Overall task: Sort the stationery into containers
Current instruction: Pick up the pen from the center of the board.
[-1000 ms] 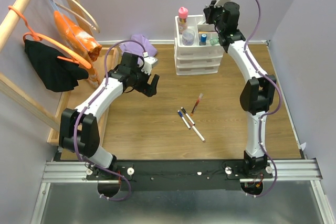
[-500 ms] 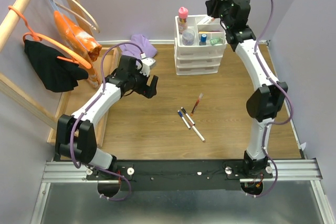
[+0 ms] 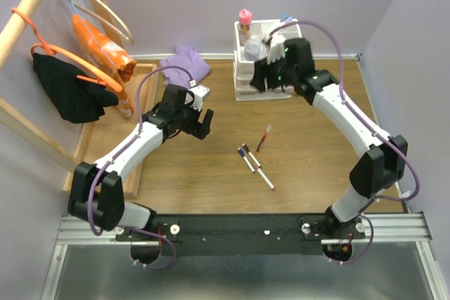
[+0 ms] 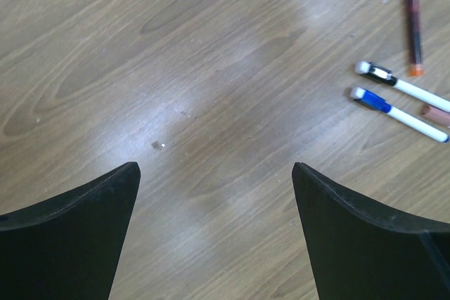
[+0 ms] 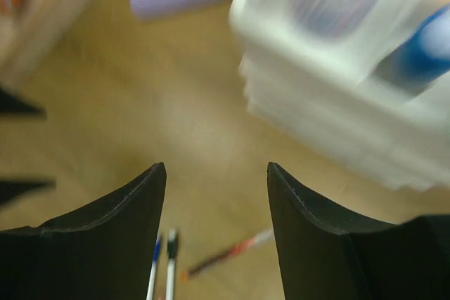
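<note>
Between the left fingers (image 4: 70, 237) only bare desk (image 4: 211, 68) is seen. They are spread wide and nothing is held.

Ahead and to their right, near the frame edge, a black-capped marker (image 4: 397, 83) and a blue-capped marker (image 4: 401, 113) are laid side by side, near but apart. The caps are turned towards the fingers, and the long axes are parallel, slanting off to the right. A red pen (image 4: 412, 19) is set beyond them at a steep angle to the pair. Its orange end is close to the black-capped marker; contact cannot be told. A brownish cap is cut off by the frame edge.

The right fingers (image 5: 105, 230) are likewise parted, with nothing gripped. That view is blurred. The pair and the red pen are made out low between the fingers, with the white drawer unit (image 5: 330, 110) at upper right.

Only the top view shows the fourth item whole: a white marker (image 3: 266, 178), just past the pair on the near side. It also places the right fingers just in front of the drawer unit and the left fingers over the desk to the left of the markers. The left fingers are judged slightly nearer the pair; they are also lower than the right.

In the top tray (image 3: 238, 36) a pink-capped glue bottle (image 3: 245, 22) and a grey jar (image 3: 252, 50) are seen, with blue marker ends at the back; the rest is hidden by the right arm.

A grasp is judged to need the closing line turned across the slanted barrels.
</note>
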Controlling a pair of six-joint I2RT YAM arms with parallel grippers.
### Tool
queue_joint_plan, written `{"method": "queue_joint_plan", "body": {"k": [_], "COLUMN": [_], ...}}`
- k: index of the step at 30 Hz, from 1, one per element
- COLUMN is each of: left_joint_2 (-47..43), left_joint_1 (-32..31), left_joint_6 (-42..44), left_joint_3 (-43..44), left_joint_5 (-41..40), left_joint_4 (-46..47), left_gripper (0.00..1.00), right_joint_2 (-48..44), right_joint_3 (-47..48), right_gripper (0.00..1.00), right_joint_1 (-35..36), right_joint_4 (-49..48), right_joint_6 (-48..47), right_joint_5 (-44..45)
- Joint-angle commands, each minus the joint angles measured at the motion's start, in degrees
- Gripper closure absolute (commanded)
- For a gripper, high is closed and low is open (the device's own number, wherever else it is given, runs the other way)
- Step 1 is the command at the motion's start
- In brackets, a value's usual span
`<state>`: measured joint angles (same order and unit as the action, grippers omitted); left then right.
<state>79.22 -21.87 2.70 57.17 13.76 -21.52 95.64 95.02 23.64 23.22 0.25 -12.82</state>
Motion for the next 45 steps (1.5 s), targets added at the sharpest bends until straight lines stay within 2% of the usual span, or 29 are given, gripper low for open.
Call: {"method": "queue_joint_plan", "body": {"k": [1, 5, 8, 10, 14, 17, 23, 36, 45], "left_joint_2": [-0.4, -0.6, -1.5, -2.1, -3.5, -3.5, -2.8, -3.9, -4.0], "left_joint_1": [0.1, 0.0, -0.8, -2.1, -3.8, -4.1, -4.1, -4.1, -4.1], "left_joint_6": [-2.4, -2.3, -0.7, 1.2, 2.9, 2.5, 2.3, 2.7, 2.8], "left_joint_3": [-2.0, -1.8, -2.0, -2.3, -4.0, -4.8, -4.6, -5.2, -5.9], "left_joint_5": [-4.2, -6.5, -9.4, -11.1, -13.3, -14.8, -14.9, -15.5, -16.0], "left_joint_4": [2.7, 2.1, 1.2, 0.6, 0.7, 1.2, 2.3, 2.4, 3.0], "left_gripper": [0.02, 0.02, 0.01, 0.01, 0.01, 0.01, 0.01, 0.01, 0.01], "right_joint_2": [-2.2, 3.1, 8.5, 9.0, 8.7, 6.5, 4.9, 10.5, 13.7], "right_joint_3": [-13.1, -13.7, -12.1, -12.9, -16.2, -20.5, -25.0, -22.6, -22.8], "right_gripper": [0.38, 0.58, 0.66, 0.65, 0.56, 0.53, 0.52, 0.55, 0.65], "right_joint_1": [7.2, 10.2, 11.4, 12.3, 14.1, 14.9, 16.7, 19.8, 20.5], "right_joint_4": [14.3, 18.5, 22.4, 22.4, 25.2, 26.8, 27.1, 27.0, 26.3], "right_joint_6": [-8.2, -6.1, -5.1, -5.4, -5.8, -5.6, -4.9, -3.5, -2.2], "right_joint_5": [-1.6, -1.0, -0.3, -0.5, -1.0, -1.4, -2.1, 1.6, 3.6]}}
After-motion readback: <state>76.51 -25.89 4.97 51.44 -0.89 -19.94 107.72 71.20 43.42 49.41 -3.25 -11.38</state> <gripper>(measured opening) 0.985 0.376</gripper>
